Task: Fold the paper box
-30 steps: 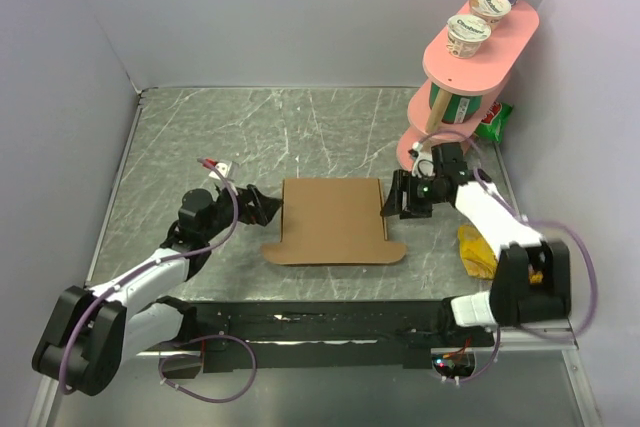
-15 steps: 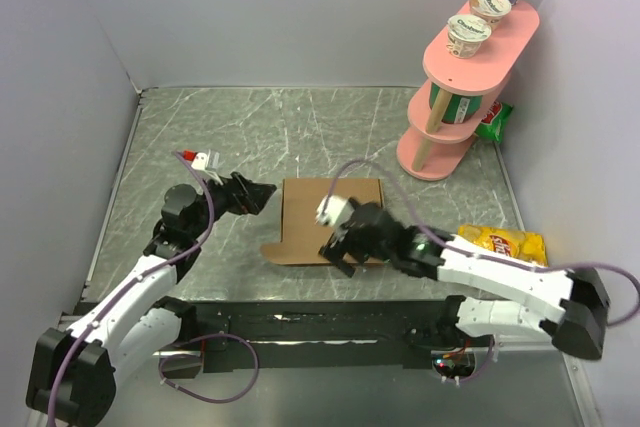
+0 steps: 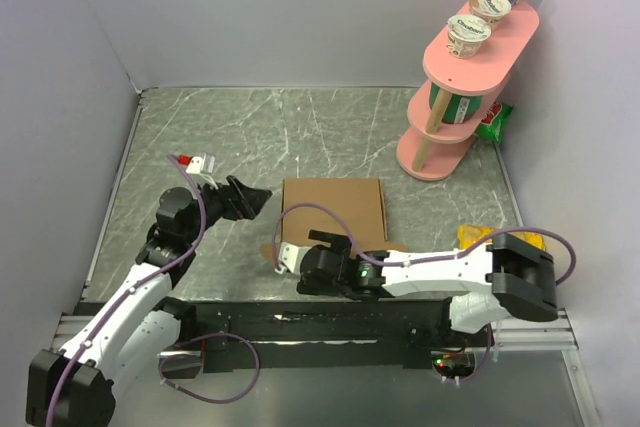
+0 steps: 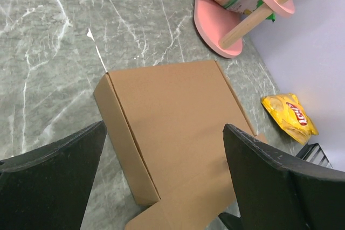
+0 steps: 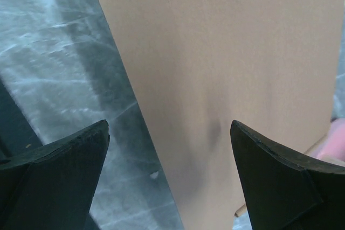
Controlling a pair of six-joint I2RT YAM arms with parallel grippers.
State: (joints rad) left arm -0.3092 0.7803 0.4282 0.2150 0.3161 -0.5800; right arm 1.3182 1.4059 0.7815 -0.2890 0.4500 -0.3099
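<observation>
Plain brown paper box [image 3: 333,209] — flat, matte, shallow; marbled table [image 3: 300,132].

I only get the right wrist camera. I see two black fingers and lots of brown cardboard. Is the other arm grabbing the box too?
Observer: No. The left gripper is open and sits just off the left edge of the paper box, with a gap between them in the top view.
Operator: What else is near the box?
Observer: A yellow chip bag lies off to the right of it.
Operator: Anything further back?
Observer: A pink shelf stands in the far right corner, with three yogurt cups on its top tier.
</observation>
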